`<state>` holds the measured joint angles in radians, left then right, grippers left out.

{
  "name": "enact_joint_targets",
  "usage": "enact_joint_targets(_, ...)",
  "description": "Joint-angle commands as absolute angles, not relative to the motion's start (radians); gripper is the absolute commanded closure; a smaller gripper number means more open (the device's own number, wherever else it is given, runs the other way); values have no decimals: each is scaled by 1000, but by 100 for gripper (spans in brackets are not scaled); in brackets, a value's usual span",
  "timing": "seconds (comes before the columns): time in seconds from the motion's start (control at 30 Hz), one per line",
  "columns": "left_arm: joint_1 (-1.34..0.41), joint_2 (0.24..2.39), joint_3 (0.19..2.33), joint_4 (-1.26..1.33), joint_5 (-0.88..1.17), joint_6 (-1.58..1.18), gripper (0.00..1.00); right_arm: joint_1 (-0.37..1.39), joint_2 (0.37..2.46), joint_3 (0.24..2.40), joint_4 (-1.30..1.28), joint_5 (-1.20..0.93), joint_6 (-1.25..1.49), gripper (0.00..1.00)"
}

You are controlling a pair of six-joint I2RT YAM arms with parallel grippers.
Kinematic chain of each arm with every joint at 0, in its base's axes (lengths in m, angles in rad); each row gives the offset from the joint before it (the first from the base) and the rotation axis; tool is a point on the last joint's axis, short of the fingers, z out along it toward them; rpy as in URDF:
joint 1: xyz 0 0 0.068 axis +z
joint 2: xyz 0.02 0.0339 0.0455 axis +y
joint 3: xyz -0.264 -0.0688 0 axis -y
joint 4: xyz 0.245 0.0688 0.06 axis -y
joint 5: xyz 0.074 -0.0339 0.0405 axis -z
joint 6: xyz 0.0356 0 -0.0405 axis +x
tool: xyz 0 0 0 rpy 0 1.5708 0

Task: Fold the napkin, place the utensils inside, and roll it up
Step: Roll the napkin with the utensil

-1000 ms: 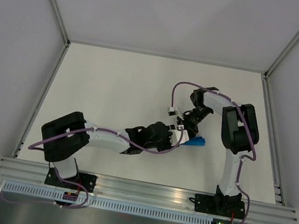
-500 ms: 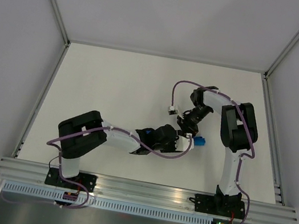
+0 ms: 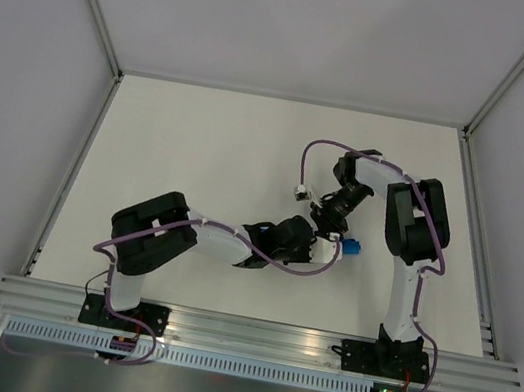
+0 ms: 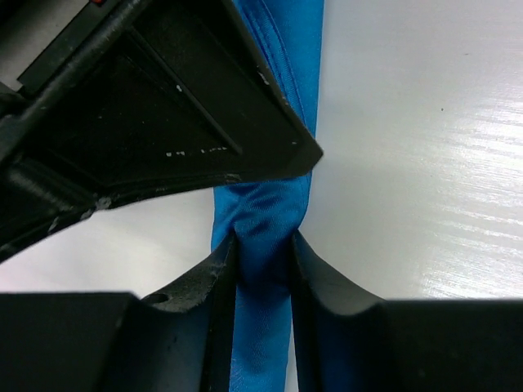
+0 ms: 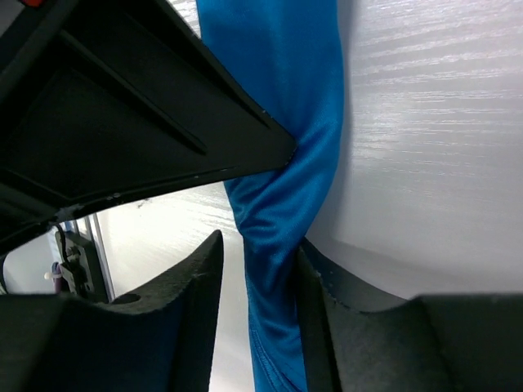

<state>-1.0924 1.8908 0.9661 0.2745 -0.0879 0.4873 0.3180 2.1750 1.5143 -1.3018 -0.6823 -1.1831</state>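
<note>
Though grey-walled, white table (image 3: 200, 145) under napkin (image 3: 350, 246).

Bright even light, table (image 4: 458, 204) glare, perhaps soft

The napkin (image 4: 263, 220) between the left jaws is a plain bright blue with a satin sheen and no pattern; the same blue runs between the right jaws. Both sets of jaws are matte black, flecked with small pale scuffs. The surface (image 4: 425, 163) beside them is glossy white, faintly streaked. The arms (image 3: 219, 239) are white and black, their cables (image 3: 326, 149) purple.
</note>
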Motion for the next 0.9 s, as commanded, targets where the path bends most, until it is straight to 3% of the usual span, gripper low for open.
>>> enact_joint_targets(0.0,-1075,1939,992,206,-5,473,80,316,2221,1529,-1227,-623,-1229,54)
enact_joint_targets(0.17,-1051,1963,1014,155,67,431,83,308,2195,1568,-1250,-637,-1218,28)
enact_joint_targets(0.33,-1005,1993,1051,108,100,368,84,278,2158,1638,-1255,-649,-1169,15)
enact_joint_targets(0.43,-980,2000,1077,83,126,328,83,246,2143,1684,-1256,-672,-1132,11)
enact_joint_targets(0.87,-876,2089,1221,-44,265,163,82,132,2036,1734,-1158,-721,-953,10)
